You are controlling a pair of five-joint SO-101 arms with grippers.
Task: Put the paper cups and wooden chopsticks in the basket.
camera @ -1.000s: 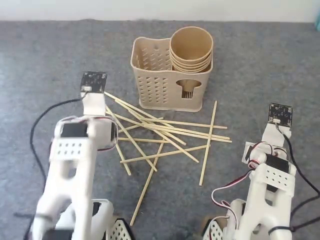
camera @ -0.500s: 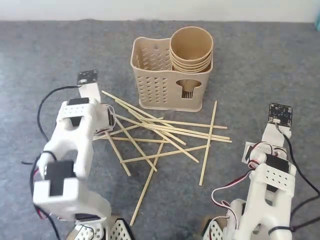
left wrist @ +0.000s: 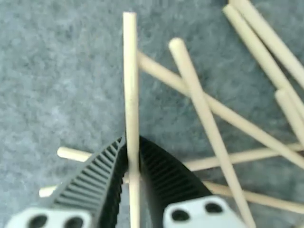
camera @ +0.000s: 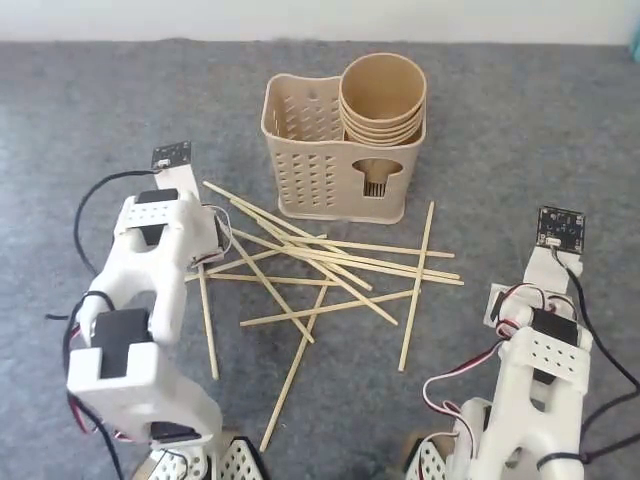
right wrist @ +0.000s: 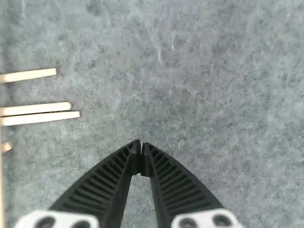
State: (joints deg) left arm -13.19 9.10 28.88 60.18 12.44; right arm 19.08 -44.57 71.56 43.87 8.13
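Note:
A beige perforated basket (camera: 305, 165) stands at the back of the grey carpet with a stack of paper cups (camera: 383, 92) in its right half. Several wooden chopsticks (camera: 335, 262) lie crossed in a loose pile in front of it. My left gripper (left wrist: 131, 140) is down at the pile's left edge, shut on one chopstick (left wrist: 129, 71). In the high view that chopstick (camera: 207, 322) runs from the left arm toward the front edge. My right gripper (right wrist: 139, 143) is shut on nothing, low over bare carpet to the right of the pile.
The carpet (camera: 520, 130) is bare to the right of the basket and at the far left. Four chopstick ends (right wrist: 35, 111) lie off to one side of the right gripper. Cables trail from both arm bases at the front.
The left arm has dropped to the pile's left edge and its gripper has taken hold of a chopstick, which swung from slanting to pointing at the front edge. The right arm has not moved.

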